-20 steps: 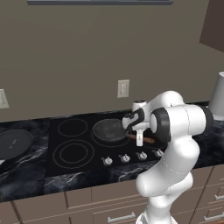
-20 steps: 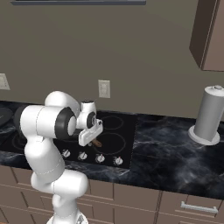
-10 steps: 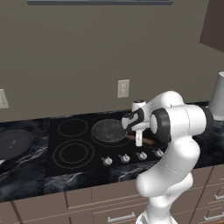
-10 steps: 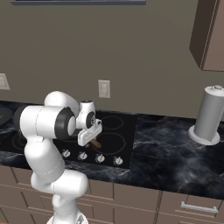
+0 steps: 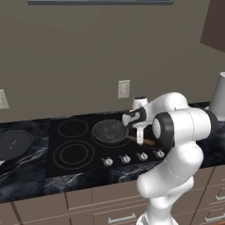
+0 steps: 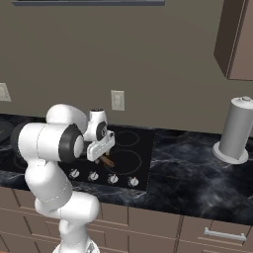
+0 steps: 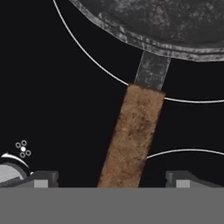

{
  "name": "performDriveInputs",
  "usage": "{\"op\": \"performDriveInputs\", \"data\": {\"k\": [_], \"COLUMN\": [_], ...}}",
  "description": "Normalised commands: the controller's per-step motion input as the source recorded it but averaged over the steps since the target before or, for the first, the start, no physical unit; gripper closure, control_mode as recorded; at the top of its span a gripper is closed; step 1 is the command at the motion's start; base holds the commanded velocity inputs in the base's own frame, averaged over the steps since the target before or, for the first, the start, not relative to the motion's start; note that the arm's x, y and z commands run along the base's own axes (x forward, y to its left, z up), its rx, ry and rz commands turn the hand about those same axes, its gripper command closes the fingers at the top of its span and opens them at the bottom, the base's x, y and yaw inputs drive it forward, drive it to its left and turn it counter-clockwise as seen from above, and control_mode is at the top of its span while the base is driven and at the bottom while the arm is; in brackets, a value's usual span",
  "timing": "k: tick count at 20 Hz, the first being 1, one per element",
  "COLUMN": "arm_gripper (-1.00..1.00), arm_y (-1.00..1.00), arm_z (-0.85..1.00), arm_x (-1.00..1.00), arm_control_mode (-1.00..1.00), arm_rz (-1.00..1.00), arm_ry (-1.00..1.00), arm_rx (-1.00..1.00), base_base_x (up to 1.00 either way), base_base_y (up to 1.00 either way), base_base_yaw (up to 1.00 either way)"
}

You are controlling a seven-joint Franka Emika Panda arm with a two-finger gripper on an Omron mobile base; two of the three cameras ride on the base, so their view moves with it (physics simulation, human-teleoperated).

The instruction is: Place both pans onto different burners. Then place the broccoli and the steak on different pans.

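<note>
The dark grey speckled pan (image 5: 110,131) sits on the middle burner of the black cooktop (image 5: 52,145), its brown wooden handle (image 5: 148,141) pointing right. My gripper (image 5: 140,135) hangs open over that handle. In the hand view the handle (image 7: 134,135) runs up between my two spread fingertips (image 7: 42,179) to the pan (image 7: 166,22), and neither touches it. The plain black pan (image 5: 13,144) rests on the counter left of the cooktop. Two ring burners (image 5: 74,154) on the left side are bare. Broccoli and steak are out of view.
A row of silver knobs (image 5: 125,159) lines the cooktop's front edge, one knob (image 7: 8,171) close to my left fingertip. A grey canister (image 6: 236,129) stands on the dark marble counter at the far right. Wall outlets sit behind the cooktop.
My gripper has gone from shut on the pan's wooden handle to open, letting it go. The pan stays on its burner and the arm has barely moved.
</note>
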Motion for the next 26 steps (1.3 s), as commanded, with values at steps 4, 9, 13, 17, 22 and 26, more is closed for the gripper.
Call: {"op": "performDriveInputs", "data": {"k": [4,9,13,17,22,26], "arm_gripper": [-1.00,-1.00,-1.00,-1.00,-1.00,-1.00], "arm_y": [0.00,0.00,0.00,-0.01,-0.17,-0.03], "arm_z": [0.53,0.53,0.38,0.19,0.11,0.42], "arm_x": [-0.13,-0.41,-0.60,-0.60,-0.67,-0.24], "arm_control_mode": [-1.00,-1.00,-1.00,-1.00,-1.00,-1.00], "arm_rz": [0.00,0.00,-0.13,-0.28,-0.35,-0.28], "arm_ry": [0.00,0.00,0.00,0.00,-0.03,0.00], "arm_rx": [0.00,0.00,0.04,0.11,0.13,0.02], "base_base_x": [0.00,0.00,0.00,0.00,0.00,0.00], "base_base_y": [0.00,0.00,0.00,0.00,0.00,0.00], "base_base_yaw": [0.00,0.00,0.00,0.00,0.00,0.00]}}
